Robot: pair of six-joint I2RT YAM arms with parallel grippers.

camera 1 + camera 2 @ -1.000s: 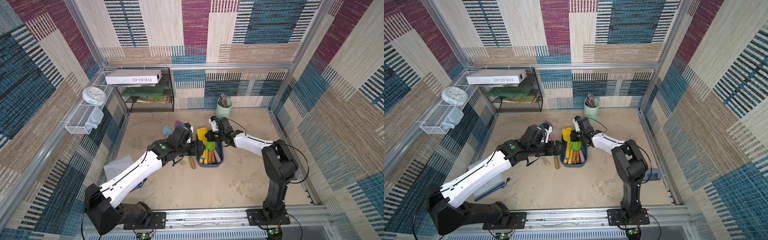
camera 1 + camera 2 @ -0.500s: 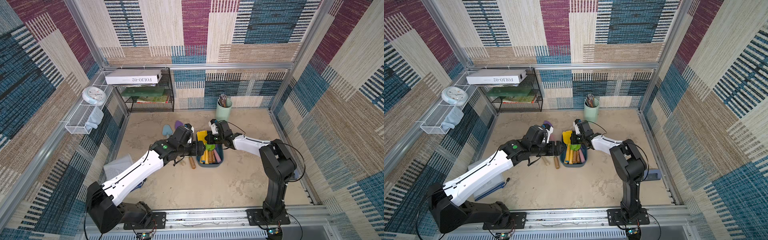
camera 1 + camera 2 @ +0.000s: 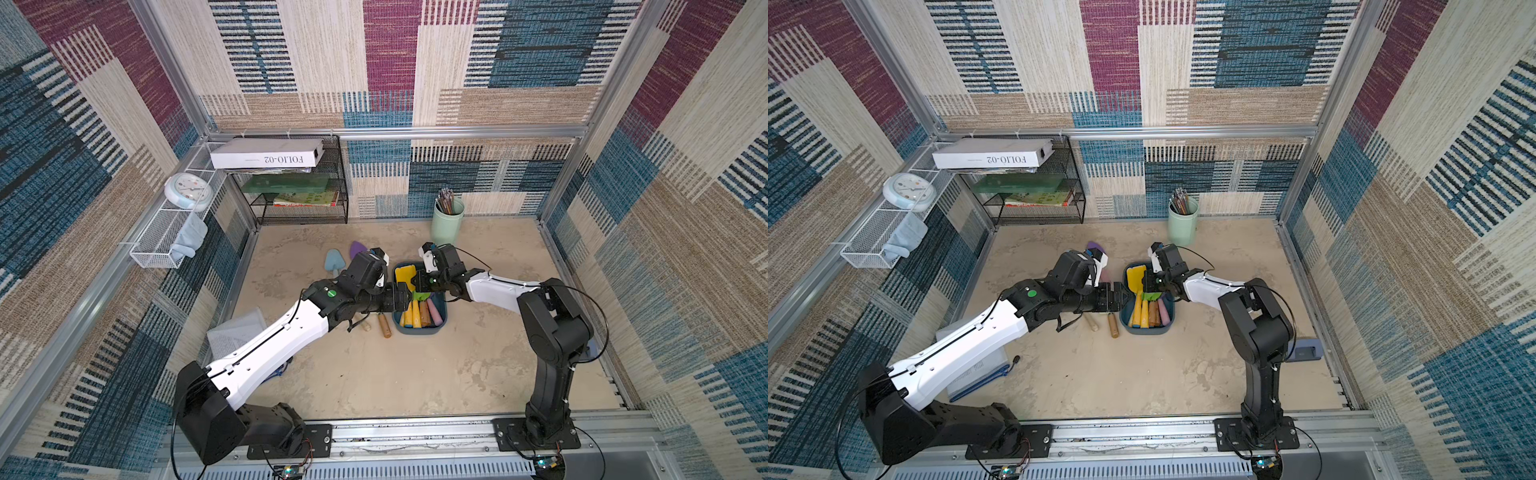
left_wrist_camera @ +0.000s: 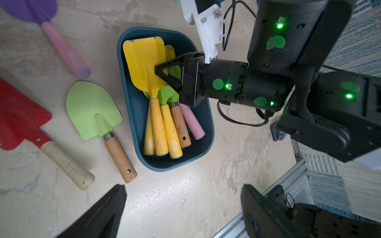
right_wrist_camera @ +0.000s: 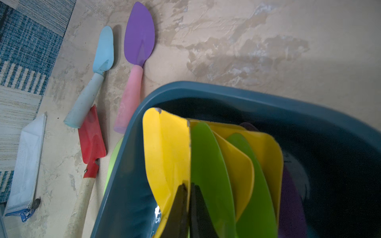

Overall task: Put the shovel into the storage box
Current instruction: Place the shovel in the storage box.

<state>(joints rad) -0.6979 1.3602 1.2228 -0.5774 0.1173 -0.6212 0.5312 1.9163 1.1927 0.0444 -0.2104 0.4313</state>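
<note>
now the box (image 4: 134, 115) sits mid-table between the two arms, seen in both top views (image 3: 441, 320) (image 3: 1148, 331). several shovels lie in it with their handles side by side at one end, and the yellow shovel (image 4: 144, 61) is on top, its blade toward the far end. the right gripper (image 4: 156, 70) reaches in over the box's rim, and its fingers are clenched on the side edge of that yellow blade; the right wrist view shows the edge running down between the two dark fingers (image 5: 181, 204), with the blade (image 5: 165, 148) tilted up on its side over a green one. the left gripper (image 4: 183, 187) hangs above bare table near the handle end of the box, fingers spread wide and grasping nothing. outside the box, a light green shovel (image 4: 92, 109) with a wooden handle lies just beside its long wall, a red shovel (image 4: 18, 117) lies past that, and a purple shovel (image 4: 31, 8) with a pink handle lies farther back. a pale blue shovel (image 5: 104, 49) lies next to the purple one.
</note>
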